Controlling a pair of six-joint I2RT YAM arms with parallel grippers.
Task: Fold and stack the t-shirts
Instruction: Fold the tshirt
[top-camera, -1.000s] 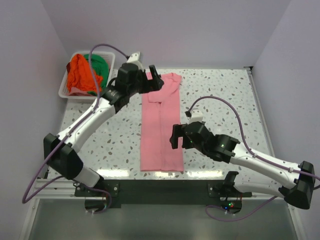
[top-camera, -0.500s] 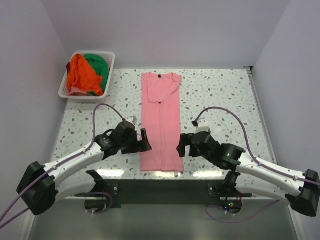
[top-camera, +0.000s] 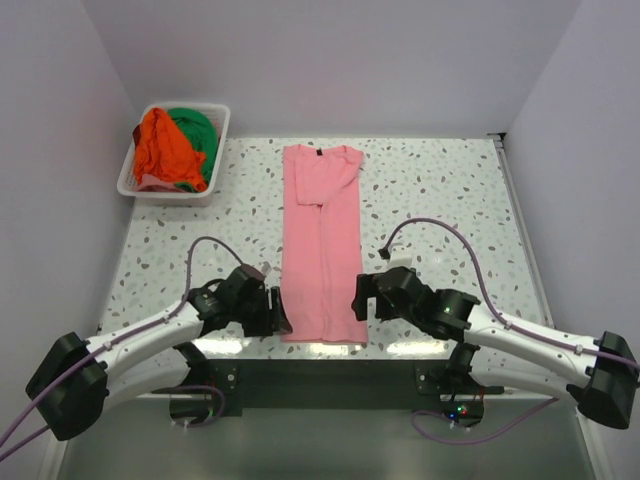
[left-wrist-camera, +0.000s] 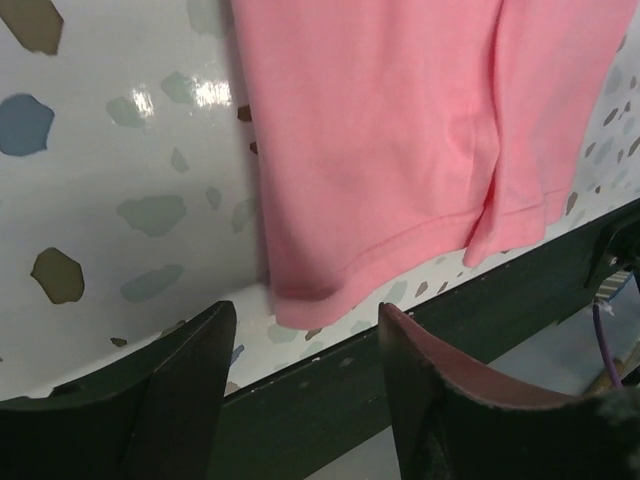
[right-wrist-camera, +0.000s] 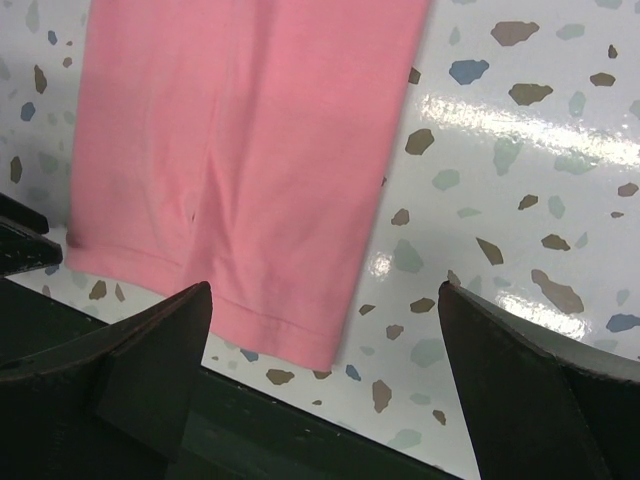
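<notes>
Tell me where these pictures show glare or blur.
Top view: sharp, with glare on the table near its front edge, either side of the pink shirt. Left wrist view: a small glare patch beside the shirt; the left tool is dark and soft. Right wrist view: a wide glare streak on the table; the right tool is dark and soft.
</notes>
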